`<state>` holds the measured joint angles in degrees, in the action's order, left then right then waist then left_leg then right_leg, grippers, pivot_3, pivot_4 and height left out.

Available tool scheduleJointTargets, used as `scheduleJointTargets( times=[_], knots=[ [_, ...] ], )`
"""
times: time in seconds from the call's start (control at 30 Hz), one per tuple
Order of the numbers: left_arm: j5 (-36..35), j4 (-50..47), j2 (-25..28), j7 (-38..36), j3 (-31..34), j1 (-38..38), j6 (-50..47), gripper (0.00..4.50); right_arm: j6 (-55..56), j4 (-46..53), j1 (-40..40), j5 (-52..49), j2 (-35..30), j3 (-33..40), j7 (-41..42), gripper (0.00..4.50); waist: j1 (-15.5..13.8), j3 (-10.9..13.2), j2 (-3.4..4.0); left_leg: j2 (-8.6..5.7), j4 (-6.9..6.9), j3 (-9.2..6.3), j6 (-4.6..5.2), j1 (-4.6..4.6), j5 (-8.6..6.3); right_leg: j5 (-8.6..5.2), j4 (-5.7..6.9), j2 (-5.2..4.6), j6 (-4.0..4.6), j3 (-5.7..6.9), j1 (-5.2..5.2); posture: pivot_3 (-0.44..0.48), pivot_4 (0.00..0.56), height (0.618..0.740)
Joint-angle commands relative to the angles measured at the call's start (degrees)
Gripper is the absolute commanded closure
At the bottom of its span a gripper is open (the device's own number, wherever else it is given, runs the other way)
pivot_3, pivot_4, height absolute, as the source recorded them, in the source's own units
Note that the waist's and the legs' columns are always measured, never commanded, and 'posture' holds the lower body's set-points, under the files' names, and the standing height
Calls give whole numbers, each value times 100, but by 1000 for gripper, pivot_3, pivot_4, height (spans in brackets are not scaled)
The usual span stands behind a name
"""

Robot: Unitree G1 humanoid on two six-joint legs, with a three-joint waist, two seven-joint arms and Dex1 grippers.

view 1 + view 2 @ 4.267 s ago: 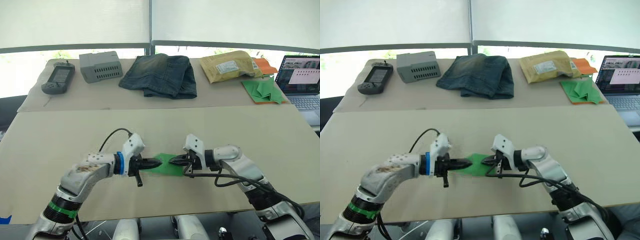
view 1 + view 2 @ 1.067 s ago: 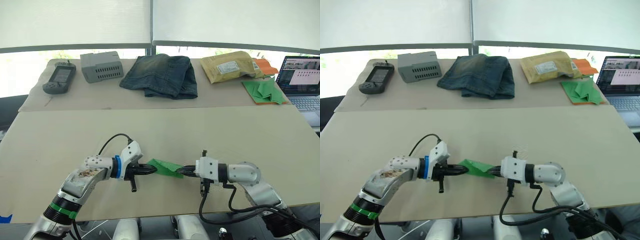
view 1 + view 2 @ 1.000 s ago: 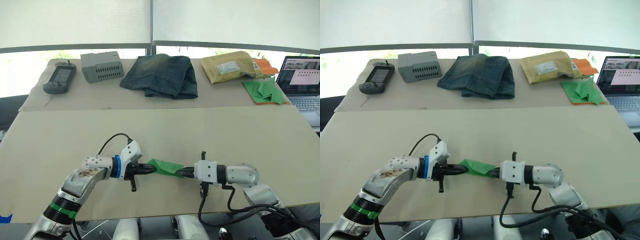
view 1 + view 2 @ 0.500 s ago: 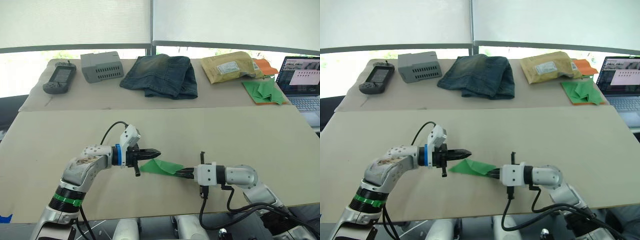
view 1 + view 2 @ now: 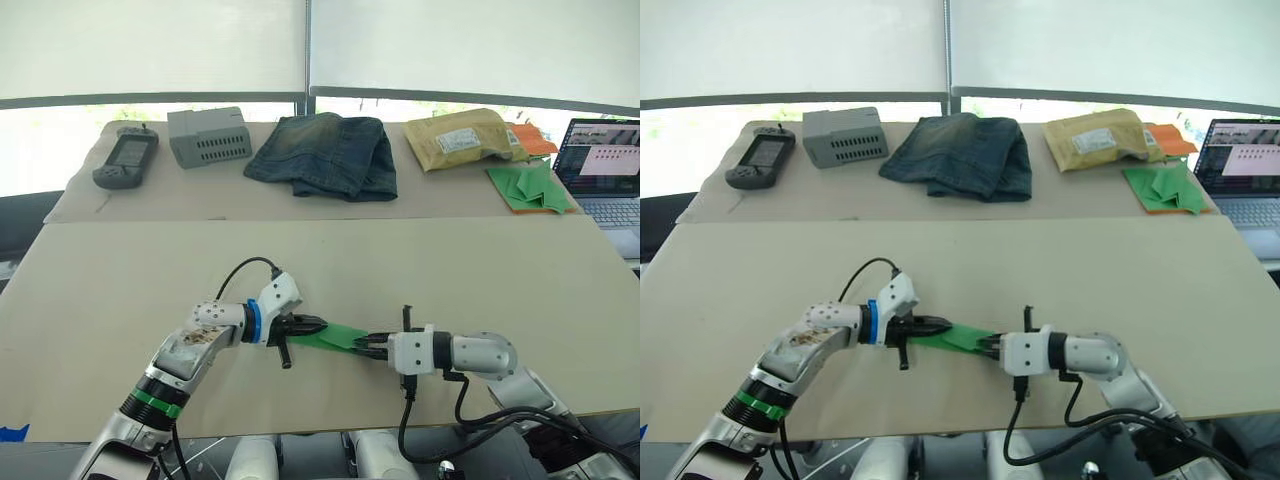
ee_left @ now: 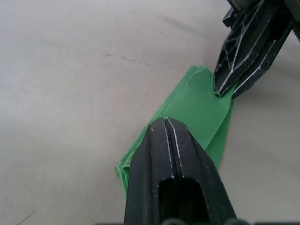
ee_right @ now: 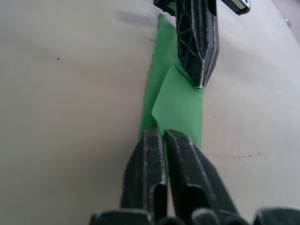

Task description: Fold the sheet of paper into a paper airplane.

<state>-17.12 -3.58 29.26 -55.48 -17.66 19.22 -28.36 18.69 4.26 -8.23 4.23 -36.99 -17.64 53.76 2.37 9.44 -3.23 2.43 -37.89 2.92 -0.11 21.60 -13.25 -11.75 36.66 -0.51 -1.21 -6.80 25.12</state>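
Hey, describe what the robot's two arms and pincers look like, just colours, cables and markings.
Both arms have silver-grey and white shells with looping black cables. The left arm carries a blue ring at its wrist, a green band lower down and scuffed, brownish wear on its forearm. The left pincer and the right pincer each have two tapered black fingers with pale ribbed lines along their sides.

No text, brand, number or sign can be read. The yellow padded envelope bears a pale label and the laptop shows a lit screen, both illegible.
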Motion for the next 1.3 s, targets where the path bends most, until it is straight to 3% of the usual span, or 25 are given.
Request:
scheduleJointTargets(
  times=[0.03,0.1,0.23,0.33,0.43,0.6,0.9,1.3],
  knots=[
    [154,97,9,17,-37,-21,38,4500,84,135,23,-26,-197,204,-29,2554,-1,-1,1,-1,0,-2,0,-1,0,-2,1,0,0,0,-1,0,150,728],
    [151,70,40,-4,-31,-56,44,4500,-362,506,-54,-391,-247,439,-1,1910,0,-1,0,-2,0,-5,0,0,-1,-2,1,0,-1,-1,-1,0,150,728],
    [106,-16,105,-14,17,-131,-5,4500,-2060,1340,-254,-1372,-37,813,-177,1910,11,-1,1,-2,0,-10,0,5,0,-2,5,0,-1,0,1,0,150,728],
    [86,-48,102,-3,28,-185,-29,4500,-2742,1447,-328,-1542,195,769,-344,1910,13,-1,1,-1,0,-16,0,5,-1,-3,5,2,0,4,1,0,150,728],
    [91,-70,88,-5,16,-215,-26,4500,-3216,1437,-337,-1622,452,634,-485,2680,13,-2,0,-1,0,-19,2,10,-2,-6,3,2,2,8,2,0,150,728],
    [59,-124,73,6,34,-225,-68,4500,-3550,1108,-285,-1272,669,223,-589,4446,15,-2,1,-1,0,-20,2,12,-2,-6,3,1,1,8,4,0,150,728],
    [66,-144,82,-47,28,-272,5,4500,-3686,781,-158,-1147,803,-8,-642,4483,19,-3,0,-2,0,-20,2,14,-3,-7,2,1,2,8,5,0,150,728],
    [38,-94,116,-143,92,-309,147,4500,-3892,1306,885,-1800,-6,1089,-431,4483,10,-14,-3,-8,0,-29,1,15,-3,-13,-1,0,-3,5,0,0,150,728]
  ],
)
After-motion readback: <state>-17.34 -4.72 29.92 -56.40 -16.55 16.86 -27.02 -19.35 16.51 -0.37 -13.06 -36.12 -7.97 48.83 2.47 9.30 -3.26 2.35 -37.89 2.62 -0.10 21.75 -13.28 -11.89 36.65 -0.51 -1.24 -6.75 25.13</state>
